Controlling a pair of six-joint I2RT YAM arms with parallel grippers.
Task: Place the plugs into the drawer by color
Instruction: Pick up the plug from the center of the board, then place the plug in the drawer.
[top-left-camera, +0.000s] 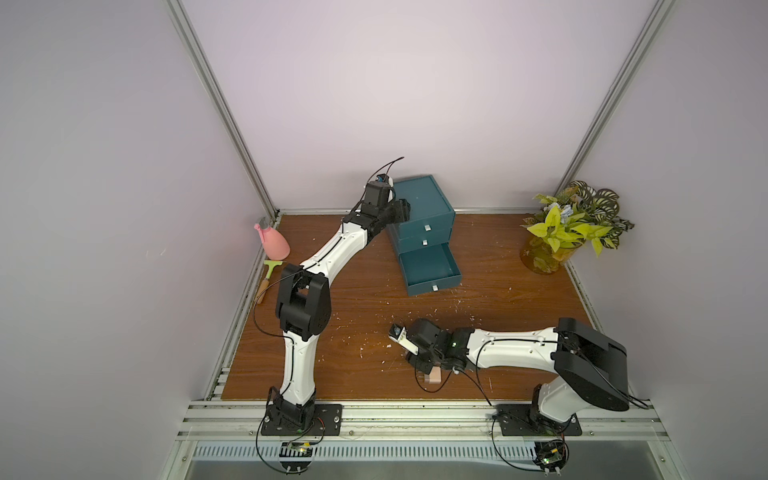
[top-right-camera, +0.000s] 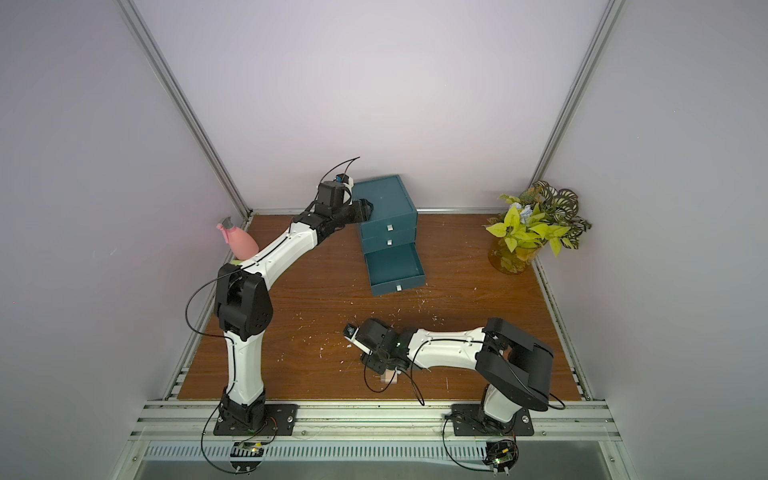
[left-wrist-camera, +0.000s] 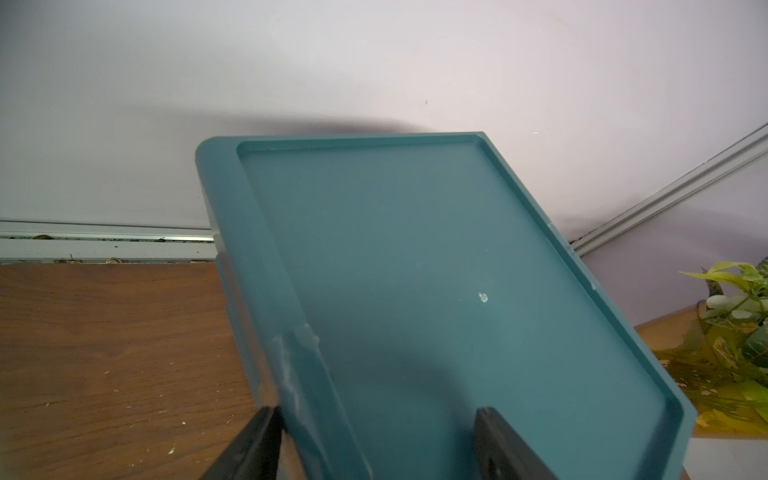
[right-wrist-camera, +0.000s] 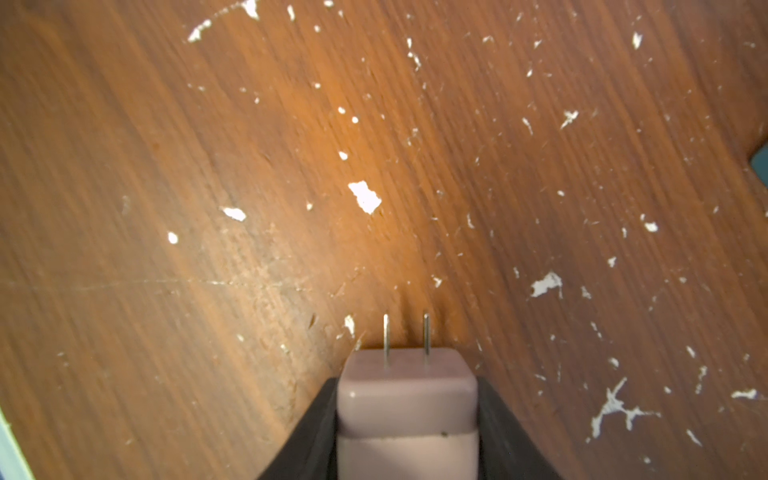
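The drawer (top-left-camera: 424, 203) (top-right-camera: 384, 199) is a dark teal chest at the back of the wooden table. Its bottom tray (top-left-camera: 428, 266) is pulled out and looks empty; the two above are shut. My left gripper (top-left-camera: 401, 210) (left-wrist-camera: 380, 411) is open and straddles the chest's top left edge (left-wrist-camera: 415, 270), one finger beside the side wall and one over the top. Near the front edge, my right gripper (top-left-camera: 430, 372) (right-wrist-camera: 407, 380) is shut on a beige-pink plug (right-wrist-camera: 407, 407) (top-left-camera: 434, 376) just above the table, prongs pointing away from the wrist. Another beige-pink plug lies beside that gripper.
A pink spray bottle (top-left-camera: 274, 243) and a green scraper (top-left-camera: 270, 276) lie at the table's left edge. A potted plant (top-left-camera: 569, 228) stands at the back right. White flecks are scattered over the wood (right-wrist-camera: 365, 197).
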